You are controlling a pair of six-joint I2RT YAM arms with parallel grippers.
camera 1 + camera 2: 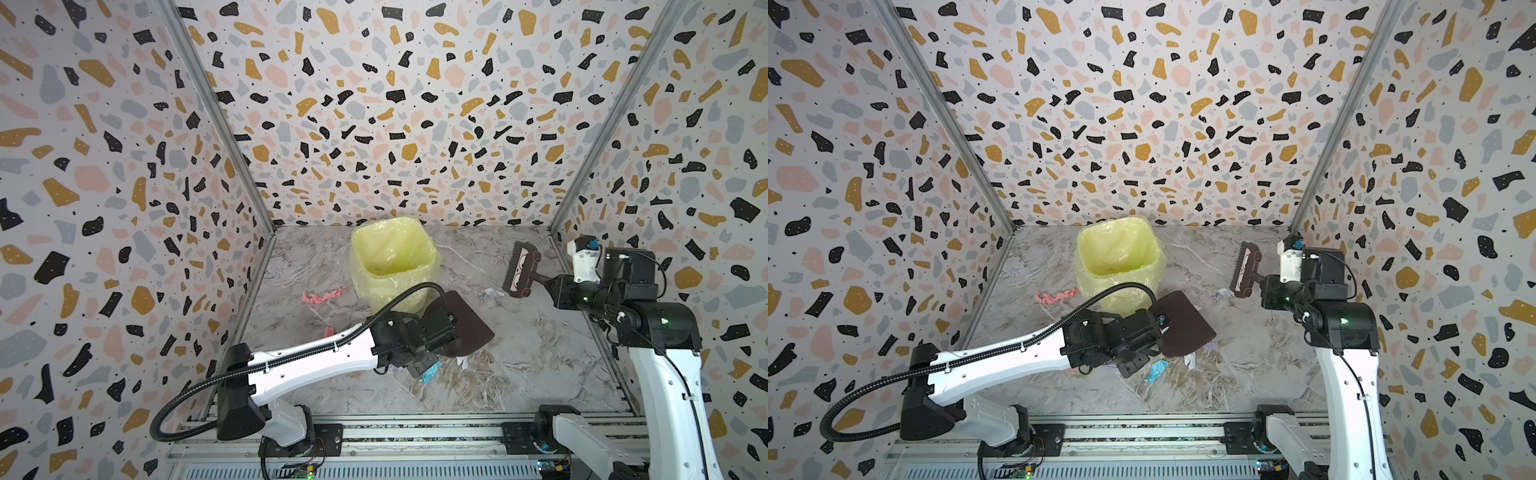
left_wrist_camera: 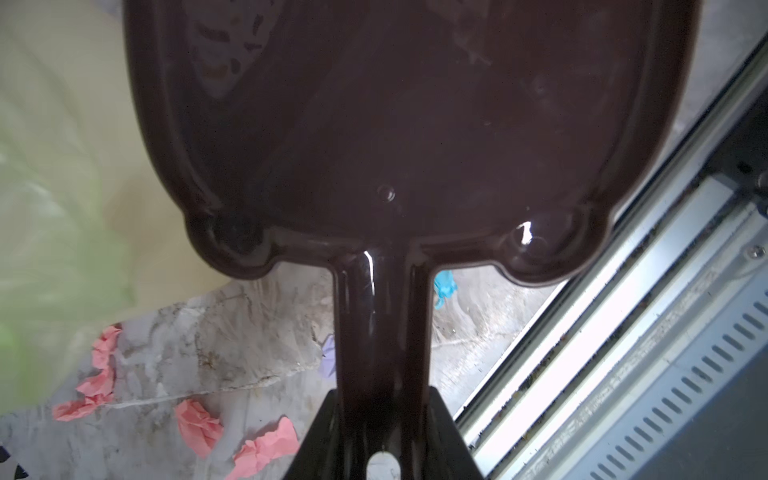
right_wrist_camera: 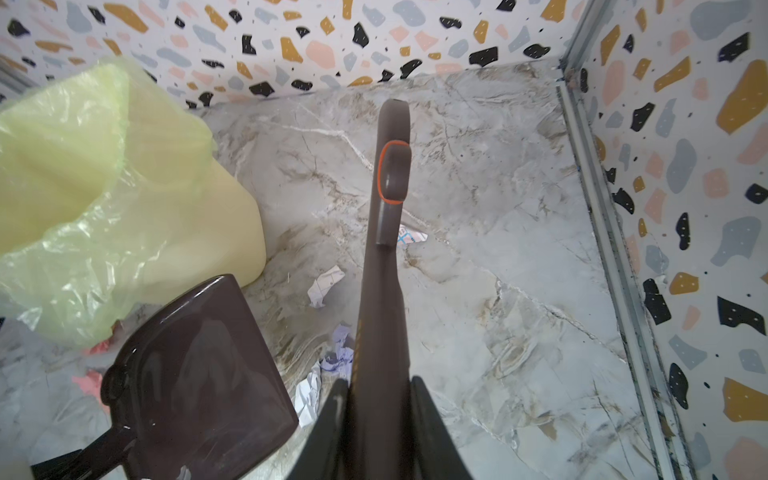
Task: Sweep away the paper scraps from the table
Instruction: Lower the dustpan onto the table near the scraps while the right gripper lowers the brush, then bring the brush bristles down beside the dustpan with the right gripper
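While the brush [image 1: 519, 270] hangs clear of the table [image 1: 540, 365] with its bristles turned toward the bin [image 1: 376, 291], the right gripper [image 3: 380, 415] is clamped tight on its handle. It looks poised to drop behind the white scrap [image 1: 490, 294] just beside it and drag that inward. The left gripper [image 2: 380, 424] pinches the dustpan [image 1: 465, 328] by its stem, jaws narrow around it, and keeps the pan next to the bin with its open lip facing the brush, a sensible catching spot. Other scraps [image 1: 463, 360] sit close by: a white and a lilac bit [image 3: 343, 353] just off the lip, a blue bit [image 1: 430, 371] nearer the pan's rear. On the bin's other side lie the pink bits [image 1: 322, 296], well apart. No scrap shows in the pan, so most of the sweeping seems yet to do.
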